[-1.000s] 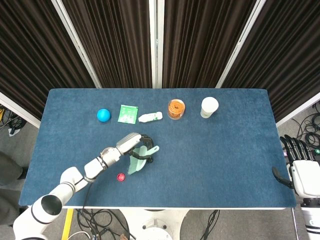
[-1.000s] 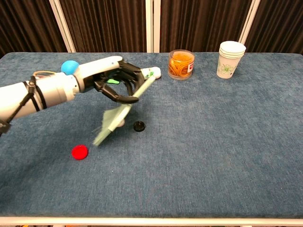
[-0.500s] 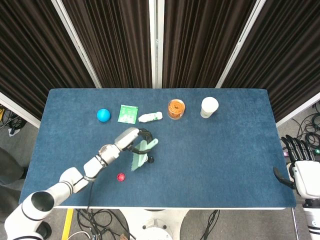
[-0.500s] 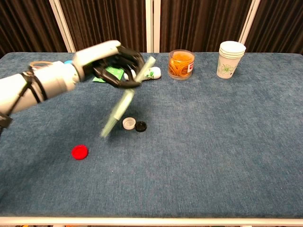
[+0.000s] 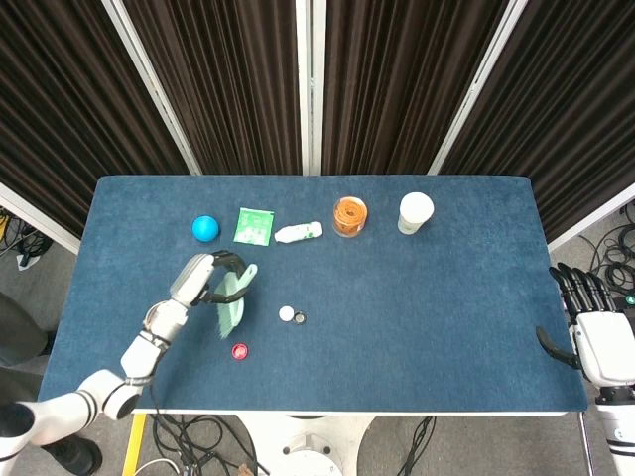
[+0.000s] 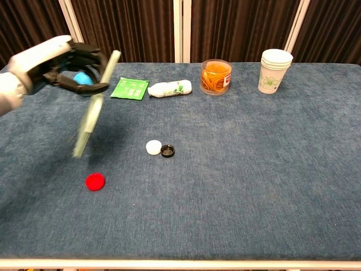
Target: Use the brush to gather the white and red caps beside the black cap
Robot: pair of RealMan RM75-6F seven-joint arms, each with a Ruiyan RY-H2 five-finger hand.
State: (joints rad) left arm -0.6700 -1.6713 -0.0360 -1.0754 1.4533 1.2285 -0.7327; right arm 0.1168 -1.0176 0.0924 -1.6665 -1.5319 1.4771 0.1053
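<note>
Gripping the brush [image 6: 95,110] in the left hand [image 6: 53,65] above the table [image 6: 254,169], risking flicking the red cap [image 6: 95,181] past the black cap [image 6: 167,151], which sits beside the white cap [image 6: 153,147].

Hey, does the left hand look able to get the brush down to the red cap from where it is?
Probably yes. The left hand holds the brush raised behind the red cap, and nothing lies between them.
</note>
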